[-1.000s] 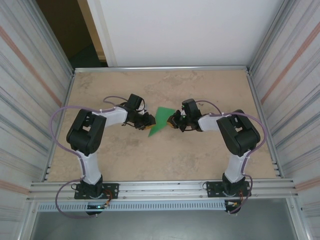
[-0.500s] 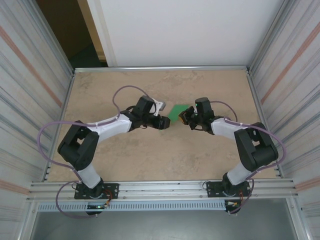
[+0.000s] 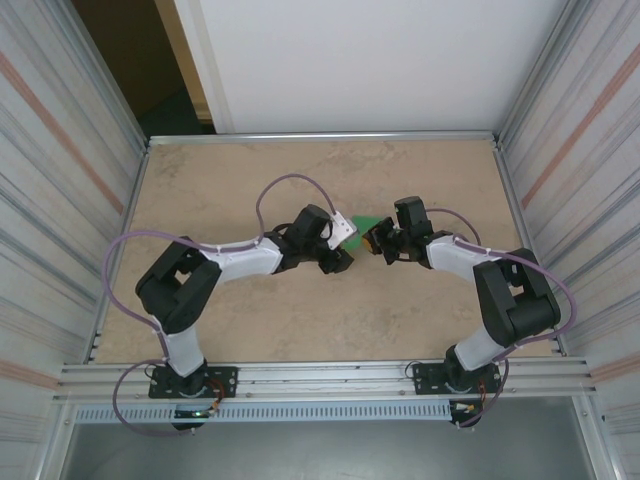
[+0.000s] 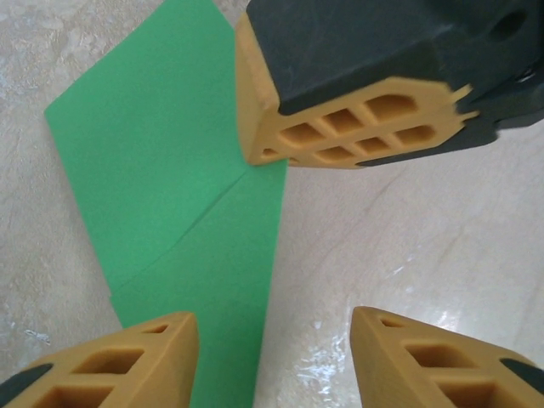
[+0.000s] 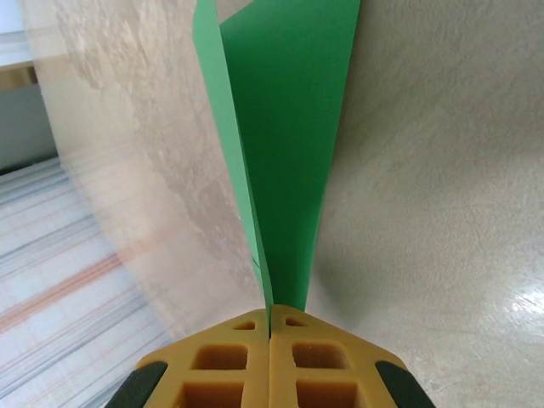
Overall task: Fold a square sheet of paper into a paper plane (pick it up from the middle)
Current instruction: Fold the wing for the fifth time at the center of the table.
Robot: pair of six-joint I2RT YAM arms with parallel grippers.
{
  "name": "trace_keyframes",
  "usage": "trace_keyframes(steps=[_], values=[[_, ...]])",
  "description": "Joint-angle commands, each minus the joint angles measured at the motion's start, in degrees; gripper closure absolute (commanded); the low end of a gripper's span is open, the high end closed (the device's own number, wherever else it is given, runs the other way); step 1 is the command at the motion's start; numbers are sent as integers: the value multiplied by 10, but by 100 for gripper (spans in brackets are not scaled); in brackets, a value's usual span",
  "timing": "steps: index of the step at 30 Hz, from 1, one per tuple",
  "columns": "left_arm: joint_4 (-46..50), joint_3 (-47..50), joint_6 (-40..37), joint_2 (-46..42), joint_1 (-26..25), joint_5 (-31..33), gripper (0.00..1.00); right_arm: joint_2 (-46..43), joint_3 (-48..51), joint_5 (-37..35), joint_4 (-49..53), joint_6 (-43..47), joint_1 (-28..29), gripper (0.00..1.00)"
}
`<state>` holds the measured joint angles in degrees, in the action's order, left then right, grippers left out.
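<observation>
- Thin bright-green folded paper sheet (image 5: 289,127): pinched in the closed right gripper (image 5: 270,319).
- Left gripper (image 4: 270,316): facing the right gripper, parted, empty.
- Step: probably mid-fold; next, the left gripper should take the free edge.

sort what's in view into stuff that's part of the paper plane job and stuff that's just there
Part of the job:
- folded green paper sheet
- right gripper, shut on the sheet's narrow end
- left gripper, open over the sheet's edge

Just there:
- table
- purple cable looping off the left arm
- metal rail at the near edge
</observation>
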<state>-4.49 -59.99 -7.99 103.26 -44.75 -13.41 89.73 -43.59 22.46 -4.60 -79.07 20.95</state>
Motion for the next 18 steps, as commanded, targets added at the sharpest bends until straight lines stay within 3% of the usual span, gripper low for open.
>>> trace_keyframes(steps=[1, 6, 18], values=[[-22, -14, -58, 8, -4, 5, 54, -4, -14, 14, 26, -14, -6, 97], [-24, -12, -85, 16, -5, 19, 58, 2, -17, 22, 31, -20, -7, 96], [-26, 0, -114, 25, -15, 32, 59, 7, -26, 28, 44, -21, -11, 95]])
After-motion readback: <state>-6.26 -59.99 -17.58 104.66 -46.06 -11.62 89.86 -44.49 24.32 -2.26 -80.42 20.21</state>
